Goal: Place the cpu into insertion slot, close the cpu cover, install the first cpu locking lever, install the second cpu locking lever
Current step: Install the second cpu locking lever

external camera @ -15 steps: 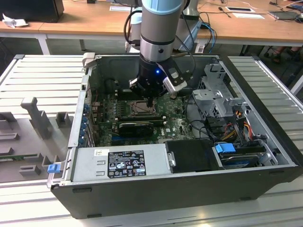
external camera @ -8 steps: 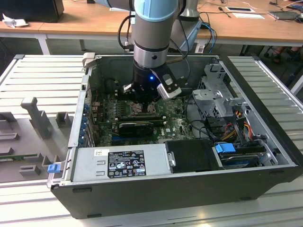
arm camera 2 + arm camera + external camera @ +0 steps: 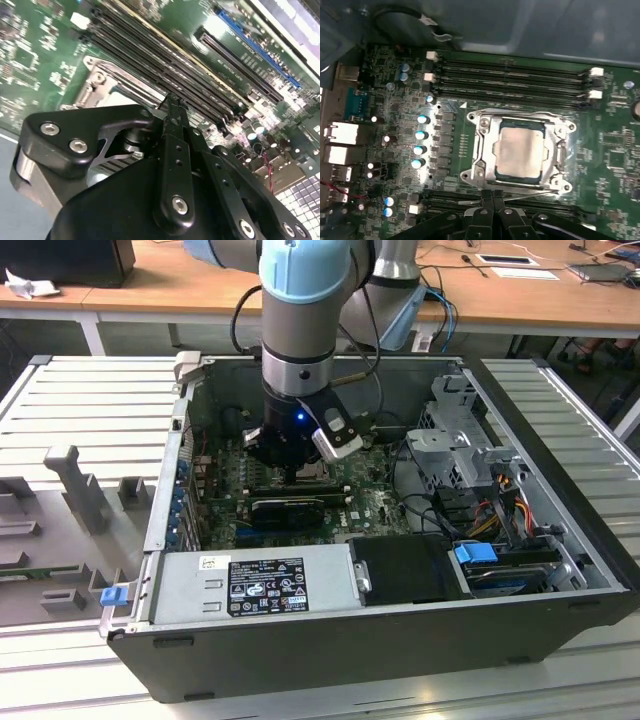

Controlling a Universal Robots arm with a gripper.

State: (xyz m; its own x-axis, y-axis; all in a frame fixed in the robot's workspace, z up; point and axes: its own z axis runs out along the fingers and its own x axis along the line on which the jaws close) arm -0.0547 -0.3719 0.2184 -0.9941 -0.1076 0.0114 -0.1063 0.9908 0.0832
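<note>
Slatted metal bench, open PC case on it, wooden desks behind. My arm reaches down into the case over the motherboard, roughly mid-board.

Status:
- cpu: seated flat in the insertion slot, next to the long memory slots. Step 1 looks done.
- cpu cover: frame lies down around the chip, which shows through the cut-out. I'd call step 2 done too.
- Levers: a thin lever rod runs along the socket edge nearest my fingertips. It looks low and close to the frame, but I can't tell if it's hooked under its catch. Can't make out the other lever's state either. I'm treating both lever steps as unconfirmed.

Pincer: fingers drawn together, narrow, nothing visibly held between them. The tips are just beside that lever rod at the socket edge; I can't confirm contact. Second wrist view agrees: pincer closed up, tips low over the board beside the socket.
</note>
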